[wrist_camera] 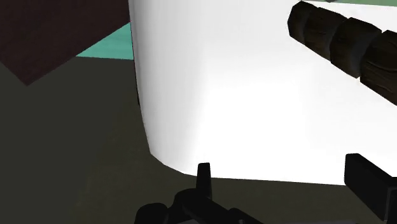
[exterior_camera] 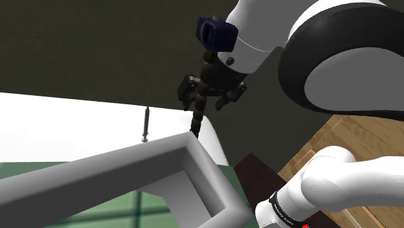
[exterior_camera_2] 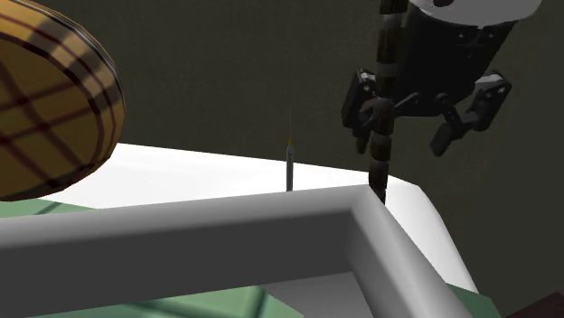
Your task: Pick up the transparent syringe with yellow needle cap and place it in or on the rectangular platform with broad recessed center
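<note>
A thin grey syringe (exterior_camera: 147, 124) with a yellow-green tip stands upright on a white slab with rounded corners (exterior_camera: 58, 126), near its far edge. In the second exterior view the syringe (exterior_camera_2: 289, 166) rises just behind a grey rim. My black gripper (exterior_camera: 210, 96) hangs above the slab's corner, to the shoulder view's right of the syringe and well apart from it. Its fingers stand apart with nothing between them, which the second exterior view (exterior_camera_2: 402, 135) and the wrist view (wrist_camera: 286, 181) also show. The white slab (wrist_camera: 254, 95) lies below the hand.
A dark brown segmented stick (exterior_camera: 196, 120) stands upright beside the gripper, reaching the slab's corner (exterior_camera_2: 384, 99). A broad grey rectangular rim (exterior_camera: 129, 162) around a green surface crosses the foreground. A plaid round object (exterior_camera_2: 45, 99) looms at the second exterior view's left. A panelled wooden object (exterior_camera: 349, 142) lies beside the stand.
</note>
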